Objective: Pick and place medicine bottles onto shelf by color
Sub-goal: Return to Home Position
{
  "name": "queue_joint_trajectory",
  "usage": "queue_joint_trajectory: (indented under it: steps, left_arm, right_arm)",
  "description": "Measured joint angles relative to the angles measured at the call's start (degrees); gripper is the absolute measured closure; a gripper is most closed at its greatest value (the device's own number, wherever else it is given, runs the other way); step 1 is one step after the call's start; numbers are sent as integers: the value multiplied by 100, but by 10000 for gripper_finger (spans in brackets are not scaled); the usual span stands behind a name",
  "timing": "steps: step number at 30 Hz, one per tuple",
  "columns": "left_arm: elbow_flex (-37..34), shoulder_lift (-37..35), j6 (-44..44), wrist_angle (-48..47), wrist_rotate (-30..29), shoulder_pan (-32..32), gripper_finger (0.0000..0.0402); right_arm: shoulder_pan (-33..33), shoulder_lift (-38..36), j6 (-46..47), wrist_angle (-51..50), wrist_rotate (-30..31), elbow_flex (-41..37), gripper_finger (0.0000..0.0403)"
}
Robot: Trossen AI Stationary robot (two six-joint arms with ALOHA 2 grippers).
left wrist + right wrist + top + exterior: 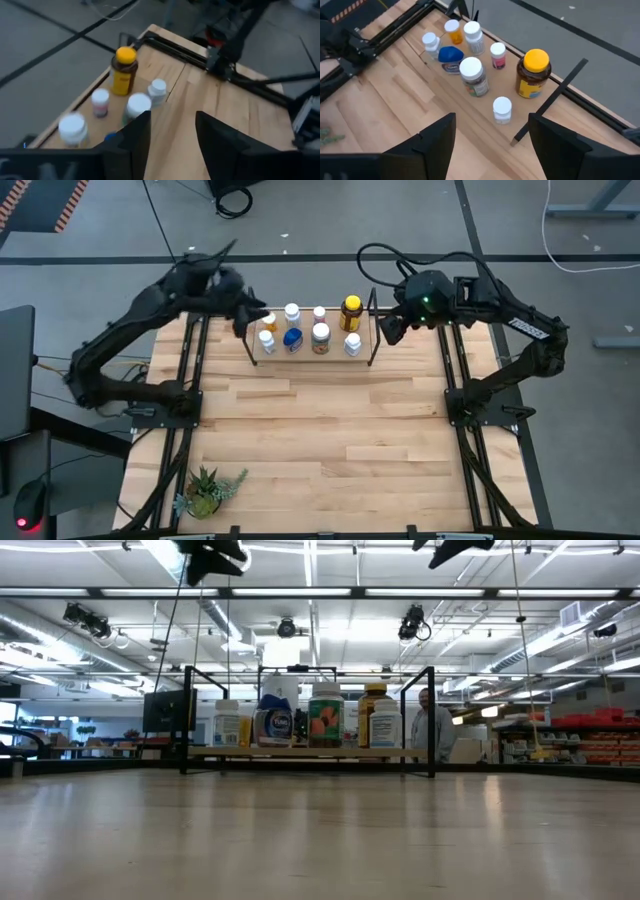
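Note:
The medicine bottles stand upright on the shelf (312,358), a low wood rack with black wire ends at the table's far edge. The yellow-amber bottle (351,313) with a yellow cap is at the far right, the blue one (292,340) is left of the middle, and several white-capped ones (320,337) stand around them. In the low view the bottles (325,720) stand in a row on the shelf (310,752). My left gripper (172,145) hovers open above the shelf's left end. My right gripper (492,140) hovers open above its right end. Neither touches anything.
A small potted green plant (205,492) sits at the table's near-left corner. Black rails (190,380) run along both sides of the tabletop. Bare wood (320,430) lies between the shelf and the near edge. A person (432,725) stands in the room beyond.

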Motion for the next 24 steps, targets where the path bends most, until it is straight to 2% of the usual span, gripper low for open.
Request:
queue_joint_trajectory:
  steps: [4, 10, 18, 24]
  left_arm:
    - [-686, -869, -734, 39, -571, -69, 266]
    - [-1526, -2051, -1791, 449, -1247, -498, 318]
    - [-2335, -3259, -2421, 575, -2073, -1174, 391]
    - [-3317, -4215, -2657, 1617, -2194, -1292, 392]
  right_arm:
    - [-115, 0, -37, -11, -14, 0, 153]
    - [-278, 0, -100, -28, -14, 0, 162]
    - [-414, 0, 73, -24, 8, 0, 167]
    - [-414, 0, 333, -27, 73, 0, 167]
